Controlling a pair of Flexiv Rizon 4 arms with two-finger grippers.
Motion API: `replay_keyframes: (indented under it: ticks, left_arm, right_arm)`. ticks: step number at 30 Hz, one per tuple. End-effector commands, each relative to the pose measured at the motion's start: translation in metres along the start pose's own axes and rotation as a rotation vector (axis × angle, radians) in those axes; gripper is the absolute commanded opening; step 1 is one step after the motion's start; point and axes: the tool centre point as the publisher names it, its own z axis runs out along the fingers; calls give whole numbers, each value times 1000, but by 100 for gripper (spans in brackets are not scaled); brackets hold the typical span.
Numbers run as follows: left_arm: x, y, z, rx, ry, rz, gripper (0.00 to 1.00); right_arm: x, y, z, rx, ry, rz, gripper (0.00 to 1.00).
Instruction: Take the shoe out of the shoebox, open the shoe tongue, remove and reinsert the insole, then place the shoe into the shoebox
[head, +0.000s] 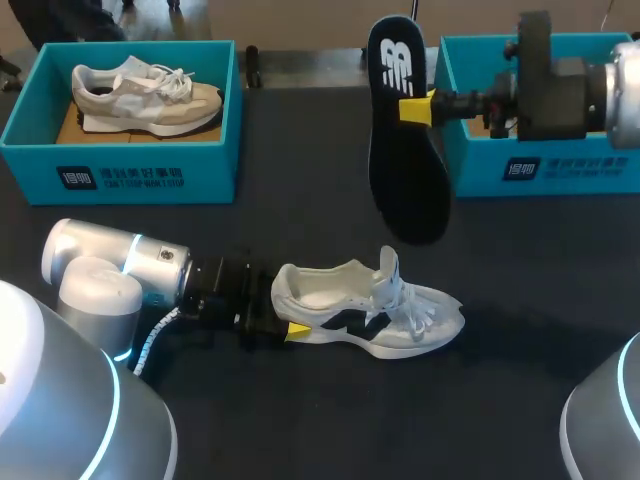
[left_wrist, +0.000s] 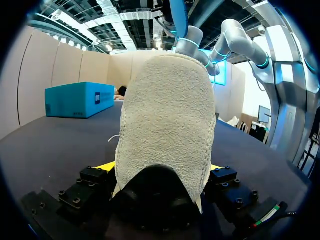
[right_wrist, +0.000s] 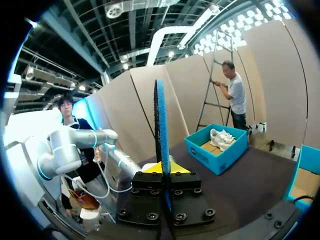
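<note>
Both jaws are clenching: left gripper (head: 292, 320) gripping the shoe (head: 400, 322) by its heel, right gripper (head: 415, 108) holding the insole (head: 405, 175) aloft.

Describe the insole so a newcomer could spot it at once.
On the dark table, find the blue box on the right. Beside it, the right end effector holds the insole in the air. It alone is flat and black; the shoe nearby is white.

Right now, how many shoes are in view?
2. A beige shoe lies in the left shoebox; a white shoe sits on the table, its heel in the left gripper. The right shoebox is partly hidden inside.
</note>
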Motion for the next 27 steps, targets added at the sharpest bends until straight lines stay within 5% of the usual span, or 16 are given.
replay_keyframes:
  ticks: [1,4,16,27]
  left_arm:
    - [-3,5,0,-2,0,0,0]
    - [-3,5,0,-2,0,0,0]
    - [-3,5,0,-2,0,0,0]
    - [-3,5,0,-2,0,0,0]
  right_arm:
    - [15,-2,-24,-1,50,10,0]
    - [21,1,-30,26,124,38,0]
    - [21,1,-30,15,130,44,0]
    - [43,4,-40,-39,134,135,0]
